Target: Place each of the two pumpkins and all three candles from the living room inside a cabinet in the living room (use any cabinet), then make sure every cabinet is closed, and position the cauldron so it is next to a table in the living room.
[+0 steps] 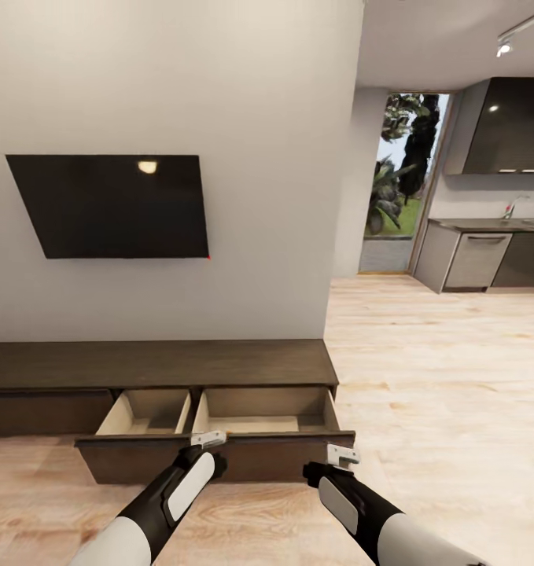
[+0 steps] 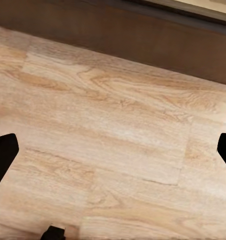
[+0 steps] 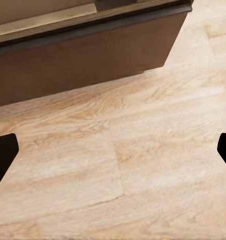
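No readable text, labels, brands or numbers anywhere.

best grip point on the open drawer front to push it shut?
No handle on the drawer front, so a pinch is awkward; its top edge is the one lip to grip, coming from above. Pushing its flat face from the room side looks easier. Both pincers, left and right, sit open just before it.
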Controlling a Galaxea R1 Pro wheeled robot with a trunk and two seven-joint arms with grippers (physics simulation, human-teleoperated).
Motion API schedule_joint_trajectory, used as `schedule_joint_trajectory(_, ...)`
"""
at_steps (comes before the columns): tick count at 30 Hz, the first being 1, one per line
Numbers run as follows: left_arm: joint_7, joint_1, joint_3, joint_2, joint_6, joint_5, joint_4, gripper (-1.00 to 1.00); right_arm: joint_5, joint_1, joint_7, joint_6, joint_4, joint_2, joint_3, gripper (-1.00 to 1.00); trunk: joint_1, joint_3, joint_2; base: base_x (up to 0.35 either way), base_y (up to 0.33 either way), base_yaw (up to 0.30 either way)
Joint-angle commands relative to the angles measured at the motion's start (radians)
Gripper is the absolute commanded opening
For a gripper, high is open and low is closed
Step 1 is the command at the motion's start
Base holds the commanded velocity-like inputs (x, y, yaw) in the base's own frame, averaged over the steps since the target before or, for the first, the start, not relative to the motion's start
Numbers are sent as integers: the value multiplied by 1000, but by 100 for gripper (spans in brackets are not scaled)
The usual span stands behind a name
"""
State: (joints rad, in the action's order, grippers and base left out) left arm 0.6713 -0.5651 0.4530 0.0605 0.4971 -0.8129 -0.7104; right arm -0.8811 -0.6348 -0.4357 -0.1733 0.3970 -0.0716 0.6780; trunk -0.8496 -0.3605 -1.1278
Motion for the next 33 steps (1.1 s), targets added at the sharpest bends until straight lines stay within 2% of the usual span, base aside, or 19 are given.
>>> schedule_joint_trajectory(1,8,-1,3,-1,1,-8,-1,100,-4,-1,-8,-5,2,1,8,100,-3,-4,-8,-328,0,0)
schedule_joint_trajectory(5,9,-1,4,0,1,-8,-1,100,-2,-2,-7,-5,2,1,8,100,-19,-17,-36,-189,0,0)
schedule_joint_trajectory(13,7,-1,18,1,-1,-6,-1,100,2,-1,2,4,5,1,11,100,-49,-42,-92,-14,0,0)
schedule_joint_trajectory(21,0,-1,24,1,-13,4,-1,100,4,-1,3,38,7,1,18,100,-80,-67,-148,0,0,0)
schedule_joint_trajectory(23,0,-1,31,1,-19,10,-1,100,5,-1,3,70,8,1,19,100,-88,-73,-162,0,0,0)
schedule_joint_trajectory(26,1,-1,64,2,-37,28,0,100,7,-1,4,118,8,1,22,100,-99,-83,-183,0,0,0)
schedule_joint_trajectory(29,1,-1,118,1,-126,37,10,100,11,0,5,186,7,2,23,100,-111,-92,-204,0,0,0)
schedule_joint_trajectory(33,1,-1,157,-2,-213,39,30,100,39,3,4,226,6,4,46,100,-126,-105,-232,0,0,0)
